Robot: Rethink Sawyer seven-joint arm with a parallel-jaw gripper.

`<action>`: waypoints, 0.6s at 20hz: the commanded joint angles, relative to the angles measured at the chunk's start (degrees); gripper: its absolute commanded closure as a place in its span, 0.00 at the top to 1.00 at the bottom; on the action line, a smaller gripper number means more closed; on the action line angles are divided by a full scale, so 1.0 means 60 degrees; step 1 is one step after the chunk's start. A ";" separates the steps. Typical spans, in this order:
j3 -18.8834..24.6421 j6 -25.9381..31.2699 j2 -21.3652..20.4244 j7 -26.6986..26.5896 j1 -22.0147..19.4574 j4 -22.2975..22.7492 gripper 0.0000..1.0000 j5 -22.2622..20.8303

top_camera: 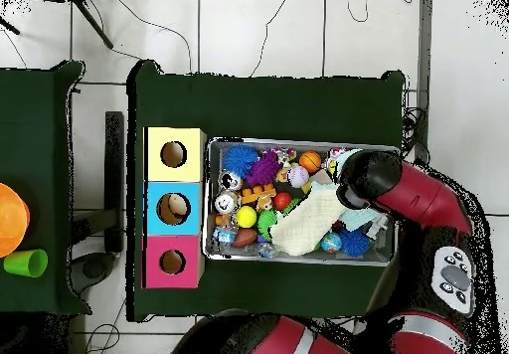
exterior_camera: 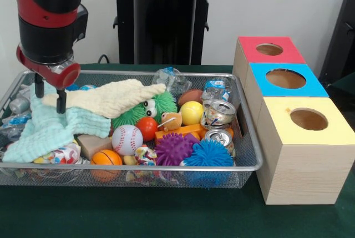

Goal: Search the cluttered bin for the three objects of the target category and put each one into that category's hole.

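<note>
Along the bin's near rim we are seeing balls. Farther back our gripper is hanging with fingers fully parted, empty, touching the mint cloth. We are judging it best to grip one layer only.

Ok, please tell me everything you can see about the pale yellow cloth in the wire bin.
The pale yellow cloth looks like soft, waffle-textured fabric, crumpled and spread flat with one corner pointing toward the boxes. It lies on top of the clutter in the wire bin, partly covering the green spiky toy and overlapping the light blue cloth. The gripper hangs at its edge, open, one finger over the fabric; a grasp cannot be confirmed.
</note>
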 commanded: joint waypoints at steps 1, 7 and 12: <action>0.0714 0.1070 0.0025 0.1139 0.0391 -0.0175 1.00 -0.0032; 0.0533 0.1791 0.0140 0.1647 0.0666 -0.0624 1.00 0.0179; 0.0514 0.2158 0.0254 0.1948 0.0732 -0.0824 1.00 0.0363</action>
